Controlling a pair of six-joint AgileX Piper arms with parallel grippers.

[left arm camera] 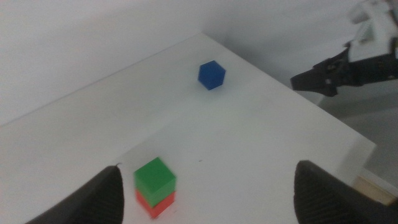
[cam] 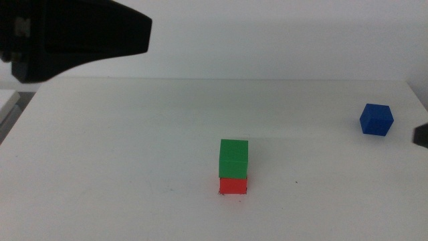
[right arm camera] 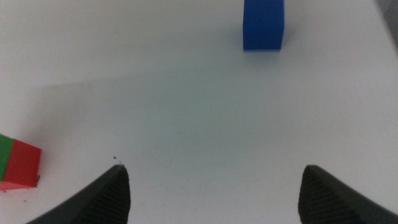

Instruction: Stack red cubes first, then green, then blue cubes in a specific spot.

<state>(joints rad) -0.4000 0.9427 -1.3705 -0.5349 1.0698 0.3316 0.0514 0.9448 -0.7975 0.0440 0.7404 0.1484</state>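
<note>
The green cube (cam: 233, 156) sits squarely on the red cube (cam: 233, 185) at the table's front centre, on the spot whose tiny black tick marks (cam: 221, 193) show at the red cube's base. Far right and further back, the blue cube (cam: 376, 120) stands alone. My left gripper (left arm camera: 209, 169) is open and empty, raised well above and to the left of the stack, with green cube (left arm camera: 155, 176) over red cube (left arm camera: 155, 203) below it. My right gripper (right arm camera: 213, 169) is open and empty, raised near the table's right edge, short of the blue cube (right arm camera: 263, 23).
The left arm (cam: 73, 33) fills the upper left corner of the middle view as a dark blurred mass. Only a dark tip of the right gripper (cam: 421, 136) shows at the right edge. A lone black tick (cam: 297, 182) lies right of the stack.
</note>
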